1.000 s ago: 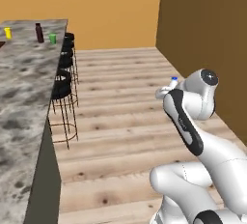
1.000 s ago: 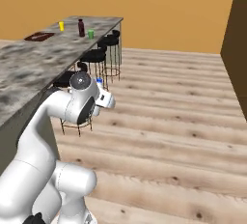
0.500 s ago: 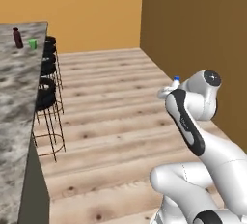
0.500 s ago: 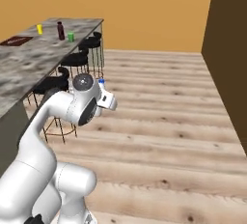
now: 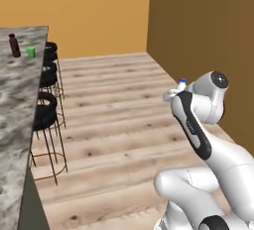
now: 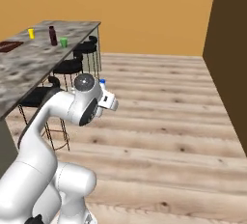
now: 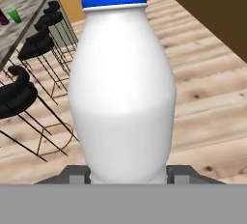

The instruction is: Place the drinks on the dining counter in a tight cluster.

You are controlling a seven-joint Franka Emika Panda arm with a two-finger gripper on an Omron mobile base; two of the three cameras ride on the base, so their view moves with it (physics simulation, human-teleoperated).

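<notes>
In the hand view a pale water bottle [image 7: 123,88] with a blue cap stands upright between my gripper's [image 7: 128,175] fingertips [image 7: 76,173], and the gripper is shut on it. From the base, the gripper [image 5: 174,93] [image 6: 109,100] hangs at chest height over the wooden floor, the blue cap [image 5: 182,81] [image 6: 102,81] sticking up above it. The dining counter [image 5: 17,110] [image 6: 29,68] runs along the left. A slender maroon bottle [image 5: 14,45] [image 6: 52,35] stands upright near its far end.
A green cup [image 5: 31,51] [image 6: 63,42] stands beside the maroon bottle, with a yellow cup [image 6: 31,33] farther left and a dark flat board [image 6: 9,46] nearby. Black bar stools [image 5: 44,112] [image 6: 67,66] line the counter's side. A brown wall [image 5: 208,30] rises on the right.
The whole picture has shifted in both base views, so the base has moved; the counter now sits farther left. The arm keeps its pose with the bottle in its grip.
</notes>
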